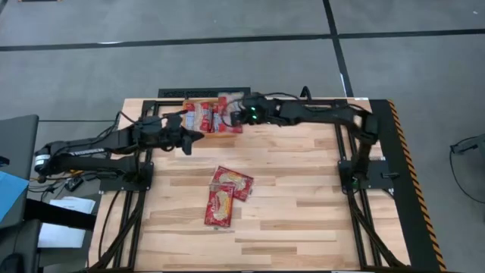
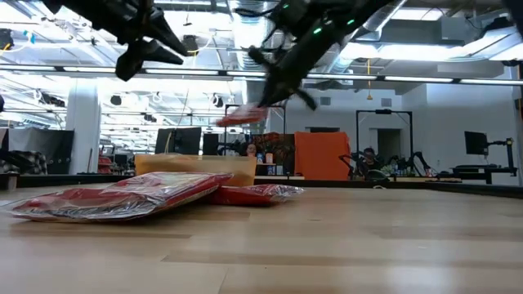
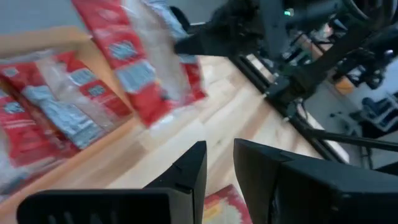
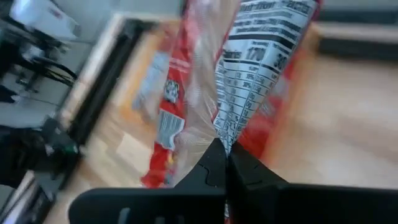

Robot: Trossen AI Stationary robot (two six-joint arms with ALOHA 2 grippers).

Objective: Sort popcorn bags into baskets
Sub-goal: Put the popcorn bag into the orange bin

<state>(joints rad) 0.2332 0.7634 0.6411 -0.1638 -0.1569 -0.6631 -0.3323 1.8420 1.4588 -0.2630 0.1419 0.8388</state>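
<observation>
The orange basket (image 1: 198,133) sits at the table's far edge with several red popcorn bags (image 3: 46,118) lying in it. My right gripper (image 1: 241,115) is shut on one more red bag (image 1: 227,112) and hovers over the basket's right end. My left gripper (image 3: 219,167) is nearly shut and holds nothing. It hangs above the table just near of the basket (image 3: 93,146). A small pile of red bags (image 1: 226,193) lies flat on the wood at mid-table, also seen in the low view (image 2: 122,196). My right gripper pinches the bag between its two fingers at a crimped end (image 4: 230,134), on the side with the printed nutrition panel. The fingers reach in from the table's right. The bag (image 2: 241,117) is lifted clear of basket and table and sticks out past the fingertips, about level.
Black frame rails run along the table's far, left and right sides (image 1: 364,163). Bare wood lies near of the pile (image 1: 288,227). The two arms come close together over the basket.
</observation>
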